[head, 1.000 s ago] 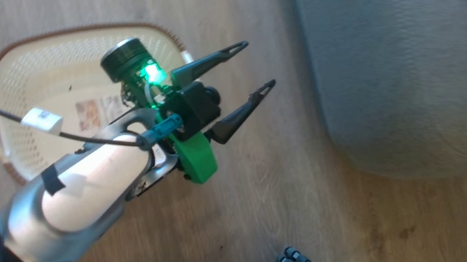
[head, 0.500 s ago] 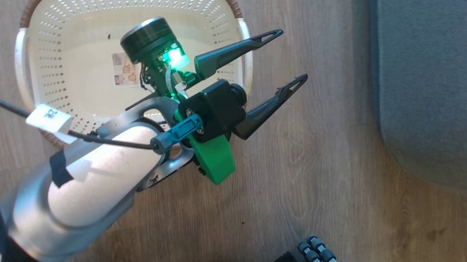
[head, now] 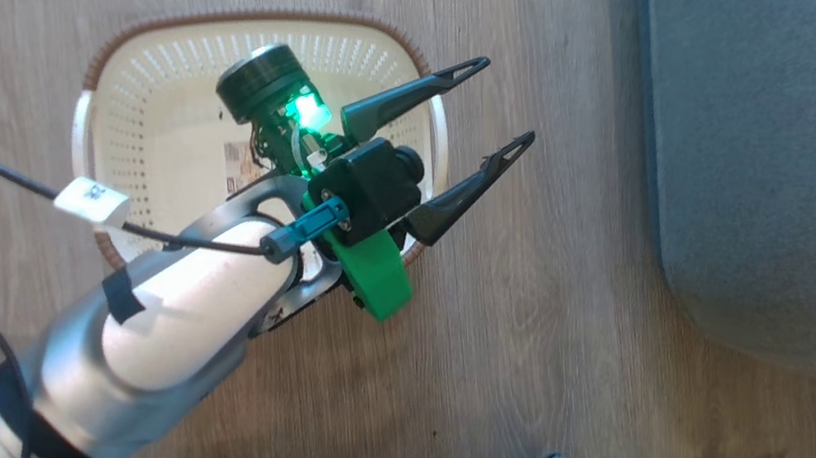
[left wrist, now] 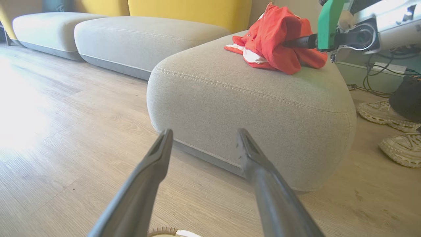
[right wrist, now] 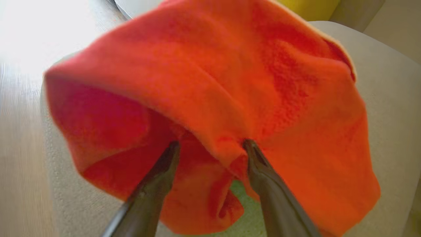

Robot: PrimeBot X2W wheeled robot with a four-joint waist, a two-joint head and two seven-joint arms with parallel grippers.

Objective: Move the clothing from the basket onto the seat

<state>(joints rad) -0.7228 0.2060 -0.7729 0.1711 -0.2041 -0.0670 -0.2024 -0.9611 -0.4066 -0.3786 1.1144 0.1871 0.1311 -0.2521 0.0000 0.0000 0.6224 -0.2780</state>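
In the head view the left gripper point(head: 504, 101) hung open over the bare basket point(head: 144, 107); the left wrist view showed the clothing point(left wrist: 273, 46) heaped on the seat point(left wrist: 250, 108), well ahead; in the right wrist view the nearer right gripper point(right wrist: 211, 144) stood spread, its tips against the cloth.

The pale wood floor point(head: 570, 308) carries the cream basket point(head: 149, 125) and, near it, the grey seat point(left wrist: 250, 108) — on the seat's top, towards its far edge, the red clothing point(left wrist: 273, 39) lies bunched.
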